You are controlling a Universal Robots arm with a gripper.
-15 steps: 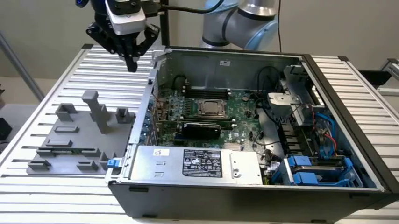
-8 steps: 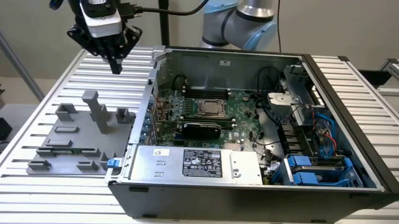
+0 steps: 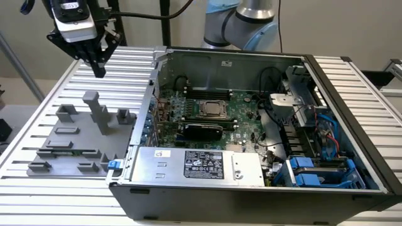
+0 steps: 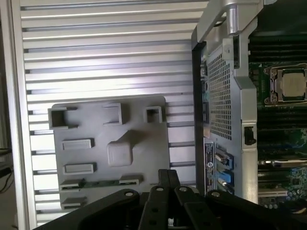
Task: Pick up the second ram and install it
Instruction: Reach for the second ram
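Ram (image 4: 101, 182) in tray (image 4: 144, 143), tray beside case (image 3: 251, 200)

At the exterior view's left a grey tray (image 3: 66, 157) lies on the slatted table (image 3: 129, 66) beside an open computer case (image 3: 232, 66) holding a CPU socket (image 3: 213, 108), silver power supply (image 3: 195, 165) and blue drive caddies (image 3: 314, 173).
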